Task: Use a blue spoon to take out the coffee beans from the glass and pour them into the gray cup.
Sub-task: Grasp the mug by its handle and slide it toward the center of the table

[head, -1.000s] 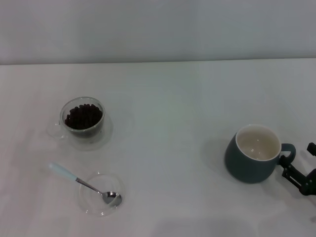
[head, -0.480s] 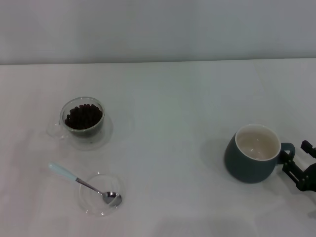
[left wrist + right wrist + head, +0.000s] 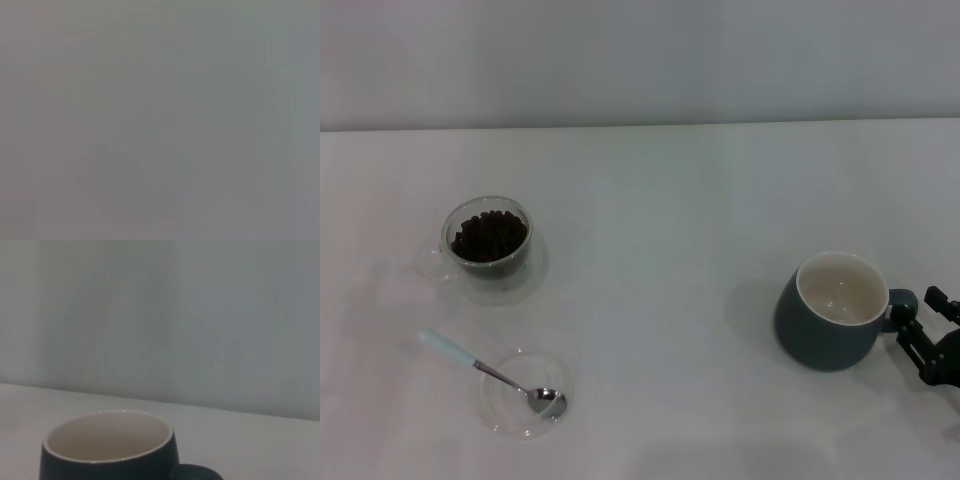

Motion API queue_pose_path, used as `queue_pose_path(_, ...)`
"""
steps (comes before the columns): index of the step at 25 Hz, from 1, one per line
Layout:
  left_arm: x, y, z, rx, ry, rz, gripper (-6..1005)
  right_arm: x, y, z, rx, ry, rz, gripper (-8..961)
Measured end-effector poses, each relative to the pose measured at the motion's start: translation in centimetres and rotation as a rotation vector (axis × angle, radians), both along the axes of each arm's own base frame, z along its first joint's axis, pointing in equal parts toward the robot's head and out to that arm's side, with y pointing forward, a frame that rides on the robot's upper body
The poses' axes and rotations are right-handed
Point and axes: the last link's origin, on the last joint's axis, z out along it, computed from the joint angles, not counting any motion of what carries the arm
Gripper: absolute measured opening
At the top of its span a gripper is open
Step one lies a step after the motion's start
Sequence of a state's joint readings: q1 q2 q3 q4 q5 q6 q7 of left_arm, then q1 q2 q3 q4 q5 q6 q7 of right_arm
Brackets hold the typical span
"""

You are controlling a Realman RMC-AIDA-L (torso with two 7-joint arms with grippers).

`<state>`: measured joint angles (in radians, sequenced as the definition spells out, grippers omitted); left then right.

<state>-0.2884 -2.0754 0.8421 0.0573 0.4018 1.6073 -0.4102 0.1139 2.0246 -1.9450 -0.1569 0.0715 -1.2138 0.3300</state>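
The gray cup (image 3: 833, 312) stands upright and empty at the table's (image 3: 660, 200) right. The right gripper (image 3: 921, 335) has closed in on the cup's handle, fingers spread around it, not yet clamped. The blue spoon (image 3: 490, 372), resting in its dish, remains untouched.

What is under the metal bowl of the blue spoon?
A flat clear round glass dish lies under the shiny bowl of the small light-blue-handled spoon. The handle sticks out over the white table. The dish looks empty otherwise; the spot directly beneath the bowl is covered.
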Motion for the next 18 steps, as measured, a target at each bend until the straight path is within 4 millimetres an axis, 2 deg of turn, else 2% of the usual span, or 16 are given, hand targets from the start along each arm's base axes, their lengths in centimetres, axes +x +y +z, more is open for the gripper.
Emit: queue_pose_path(18, -0.11, 0.02, -0.01, -0.001, 0.004, 0.009, 818, -0.23, 0.62, -0.42, -0.017, -0.004, -0.005, 250)
